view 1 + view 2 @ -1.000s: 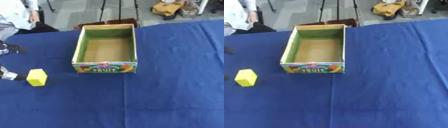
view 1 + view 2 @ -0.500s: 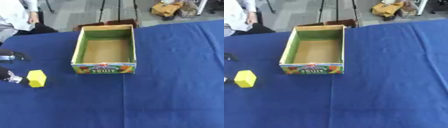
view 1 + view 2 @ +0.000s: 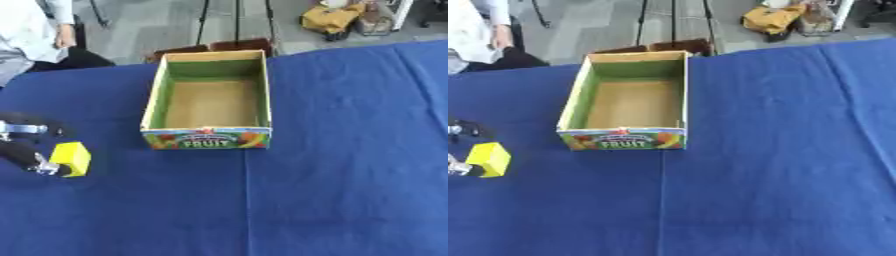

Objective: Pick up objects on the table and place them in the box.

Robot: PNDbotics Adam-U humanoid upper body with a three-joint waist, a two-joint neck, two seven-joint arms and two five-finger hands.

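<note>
Table (image 3: 350, 165): blue cloth covers the whole work surface; only 2 things lie on it.

Box (image 3: 210, 137): open cardboard fruit box, centre-left, label side facing the robot. Its inside is bare, so 0 objects are placed as yet.

Block (image 3: 72, 158): 1 yellow block, on the cloth to the left of the box and well apart from it, nearer the robot than the box's front wall. It is the only loose object in view.

Left hand (image 3: 26, 156): enters at the left edge. One dark finger touches the block's left side low down; another part sits above, apart from the block. The fingers bracket the block, but they have not closed on it.

Right hand: not in either view.

Progress, as a judgement: grasp phase of the first pick. Still to do: secure the block, lift it, carry it right, release it over the box.
</note>
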